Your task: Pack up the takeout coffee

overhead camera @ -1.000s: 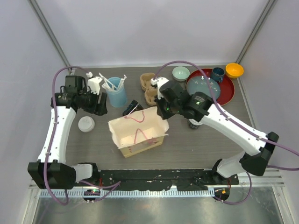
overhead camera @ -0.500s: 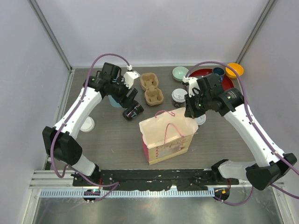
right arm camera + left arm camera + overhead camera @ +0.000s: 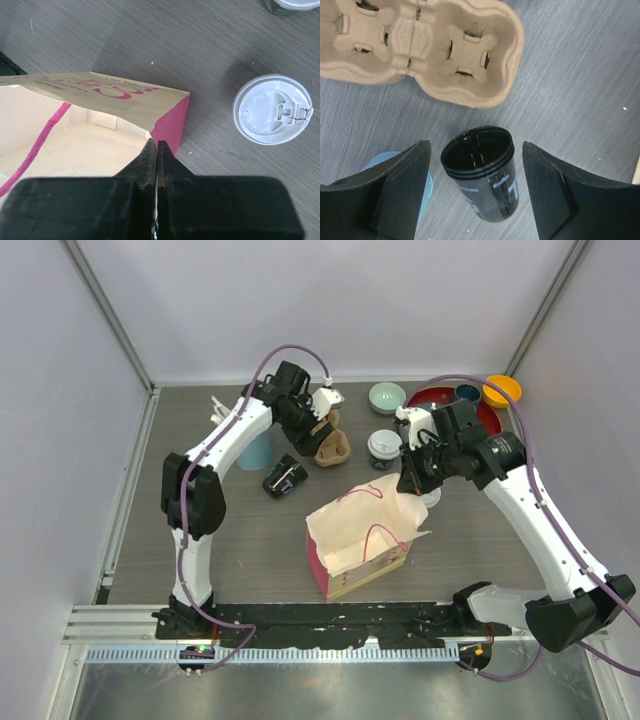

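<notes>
A: Any writing you can make out?

B: The lidless black cup [image 3: 481,172], lying on its side, has small white print that looks like "#coffee". Bigger letters below it run out of view. The paper bag [image 3: 100,91] has pink lettering along its outer face, but it is too slanted to read. The raised lettering on the white lids is too fine.

A: Where is the coffee?

B: Both cups stand on the table, outside the bag. One lidded cup [image 3: 383,444] is behind the bag, to the right of the pulp cup carrier [image 3: 420,45]. The second lidded cup [image 3: 272,116] is just beside the bag's pink side, under the right arm.

A: And the grippers?

B: The right gripper [image 3: 157,150] has its fingers pressed together on the bag's rim. The left gripper [image 3: 318,428] hovers over the carrier, fingers [image 3: 400,192] spread wide and holding nothing.

A: What has changed?

B: Half a second ago the left gripper was over the light-blue cup [image 3: 256,453] and the black cup; it has since swung right to the carrier. A second ago the bag sat left of centre. Now it is further right, with the right gripper still at its rim. The black cup has not moved.
</notes>
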{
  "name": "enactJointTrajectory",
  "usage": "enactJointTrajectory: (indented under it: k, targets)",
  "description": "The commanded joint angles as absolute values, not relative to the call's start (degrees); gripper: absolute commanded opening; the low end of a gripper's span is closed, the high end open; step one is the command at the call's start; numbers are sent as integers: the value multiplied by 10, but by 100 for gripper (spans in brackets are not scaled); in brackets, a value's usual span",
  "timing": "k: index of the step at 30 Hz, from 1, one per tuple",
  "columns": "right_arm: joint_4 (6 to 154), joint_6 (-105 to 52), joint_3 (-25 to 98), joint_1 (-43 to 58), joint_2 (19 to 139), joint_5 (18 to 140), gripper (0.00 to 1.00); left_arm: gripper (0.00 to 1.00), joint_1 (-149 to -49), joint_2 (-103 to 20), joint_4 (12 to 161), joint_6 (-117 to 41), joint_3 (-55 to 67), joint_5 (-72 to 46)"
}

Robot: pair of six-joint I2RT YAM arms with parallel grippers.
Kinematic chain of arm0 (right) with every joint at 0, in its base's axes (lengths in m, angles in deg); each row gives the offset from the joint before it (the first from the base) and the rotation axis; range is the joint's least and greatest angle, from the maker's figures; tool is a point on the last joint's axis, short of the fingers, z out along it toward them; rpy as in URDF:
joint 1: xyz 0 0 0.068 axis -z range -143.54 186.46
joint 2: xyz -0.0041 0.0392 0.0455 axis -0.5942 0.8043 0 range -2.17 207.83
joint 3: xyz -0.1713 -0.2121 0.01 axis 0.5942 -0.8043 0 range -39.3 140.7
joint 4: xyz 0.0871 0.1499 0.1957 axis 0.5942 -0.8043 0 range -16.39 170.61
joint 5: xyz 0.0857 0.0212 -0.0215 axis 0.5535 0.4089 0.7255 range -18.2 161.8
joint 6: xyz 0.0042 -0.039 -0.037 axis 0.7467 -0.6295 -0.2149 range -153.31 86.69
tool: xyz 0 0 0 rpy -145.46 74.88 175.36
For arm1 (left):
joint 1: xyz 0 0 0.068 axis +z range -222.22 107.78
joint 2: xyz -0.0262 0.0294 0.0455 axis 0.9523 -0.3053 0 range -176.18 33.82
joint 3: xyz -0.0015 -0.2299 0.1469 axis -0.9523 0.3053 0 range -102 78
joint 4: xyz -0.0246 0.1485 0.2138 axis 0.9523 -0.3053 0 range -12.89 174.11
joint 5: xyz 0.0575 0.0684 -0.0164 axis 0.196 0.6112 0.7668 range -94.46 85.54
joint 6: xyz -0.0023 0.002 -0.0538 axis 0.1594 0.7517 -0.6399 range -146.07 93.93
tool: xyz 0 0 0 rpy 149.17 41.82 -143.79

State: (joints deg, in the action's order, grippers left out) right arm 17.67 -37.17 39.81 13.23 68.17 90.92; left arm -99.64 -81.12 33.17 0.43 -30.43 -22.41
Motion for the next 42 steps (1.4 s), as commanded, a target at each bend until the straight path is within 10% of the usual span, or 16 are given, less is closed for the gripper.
enactJointTrajectory:
  k: [1, 25, 31, 37, 42]
  targets:
    - [150, -383, 384, 133, 673, 910, 1, 78, -997, -857, 262, 56, -378, -234]
    - [164, -382, 356, 135, 646, 898, 1, 72, -1006, -946, 33, 233, -411, -249]
    - [168, -383, 356, 134, 645, 897, 1, 50, -1006, -947, 1, 250, -400, -234]
    - [168, -384, 358, 134, 644, 896, 1, 3, -1006, -942, -36, 258, -395, -237]
    - [168, -383, 358, 135, 638, 893, 1, 0, -1005, -879, -37, 233, -356, -267]
